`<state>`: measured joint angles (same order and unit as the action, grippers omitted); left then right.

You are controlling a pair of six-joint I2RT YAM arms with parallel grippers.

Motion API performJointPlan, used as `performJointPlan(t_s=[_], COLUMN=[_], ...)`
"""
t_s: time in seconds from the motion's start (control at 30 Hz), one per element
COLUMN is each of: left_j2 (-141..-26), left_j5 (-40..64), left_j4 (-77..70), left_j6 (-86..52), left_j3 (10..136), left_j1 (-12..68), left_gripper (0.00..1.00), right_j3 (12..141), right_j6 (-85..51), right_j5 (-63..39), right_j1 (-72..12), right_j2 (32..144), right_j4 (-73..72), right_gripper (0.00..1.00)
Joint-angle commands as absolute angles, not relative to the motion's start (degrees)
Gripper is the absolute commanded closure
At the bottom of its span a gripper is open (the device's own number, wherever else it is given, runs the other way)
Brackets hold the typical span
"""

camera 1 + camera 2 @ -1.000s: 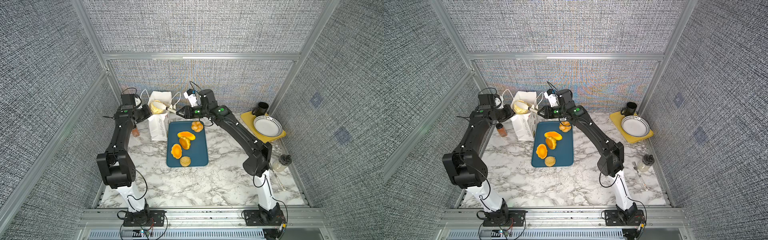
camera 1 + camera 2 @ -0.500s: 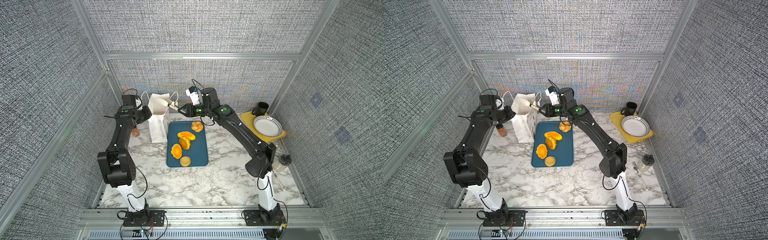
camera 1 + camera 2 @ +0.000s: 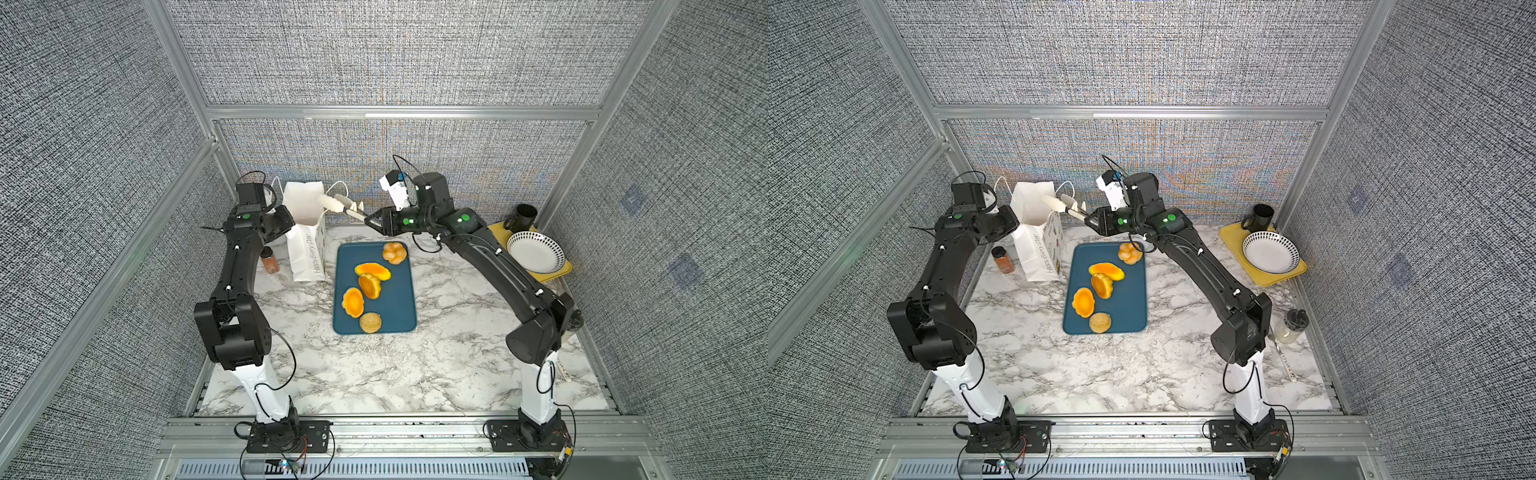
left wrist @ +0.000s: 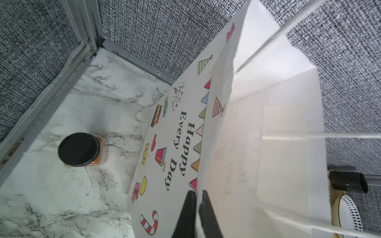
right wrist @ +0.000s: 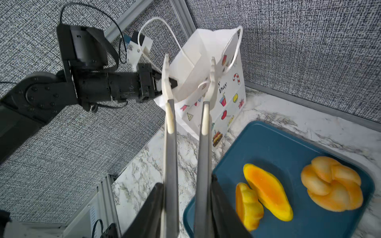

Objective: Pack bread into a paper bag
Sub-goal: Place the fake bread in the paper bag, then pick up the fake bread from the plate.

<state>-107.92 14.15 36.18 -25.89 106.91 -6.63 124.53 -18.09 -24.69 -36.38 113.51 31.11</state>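
The white paper bag (image 3: 307,249) (image 3: 1038,249) stands at the back left, mouth open. My left gripper (image 4: 196,197) (image 3: 291,220) is shut on its rim, one finger inside and one outside. My right gripper (image 5: 185,185) (image 3: 372,219) is shut on metal tongs (image 5: 171,144) (image 3: 345,205). Their pale tips stand apart and empty just above the bag's mouth (image 5: 195,61). On the blue tray (image 3: 399,299) lie a knotted roll (image 3: 394,252) (image 5: 332,185), three orange ovals (image 3: 372,271) (image 3: 370,286) (image 3: 353,302) and a sesame bun (image 3: 370,323).
A spice jar (image 3: 270,259) (image 4: 79,149) stands left of the bag, under my left arm. At the back right are a yellow board (image 3: 561,270) with a patterned plate (image 3: 535,251) and a black mug (image 3: 521,216). A small lidded jar (image 3: 1291,326) sits at the right edge.
One second ago the tongs held a pale bun over the bag's mouth. The bun has dropped out of sight, and the empty tongs have lifted and drawn back slightly.
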Motion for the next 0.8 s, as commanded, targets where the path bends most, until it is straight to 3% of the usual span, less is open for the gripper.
performJointPlan(t_s=[0.0,0.27,0.77], left_j2=[-108.97,-109.25,-108.63], left_j5=[11.93,11.75,12.89], left_j4=[38.15,39.28,39.2], left_j6=[-24.99,-24.55,-23.78], left_j3=[109.73,110.48,108.2], left_j1=[-6.8,-6.86,-6.86], left_gripper=[0.98,0.98,0.98], right_j3=[118.32,99.7,79.84], right_j6=[-16.52,-17.68,-19.31], right_j5=[-25.21,-21.85,-22.61], right_j1=[-36.45,-36.18,-36.06], right_j2=[108.55,96.78,88.84], right_j4=[31.42,30.84,32.02], right_gripper=[0.63,0.62,0.62])
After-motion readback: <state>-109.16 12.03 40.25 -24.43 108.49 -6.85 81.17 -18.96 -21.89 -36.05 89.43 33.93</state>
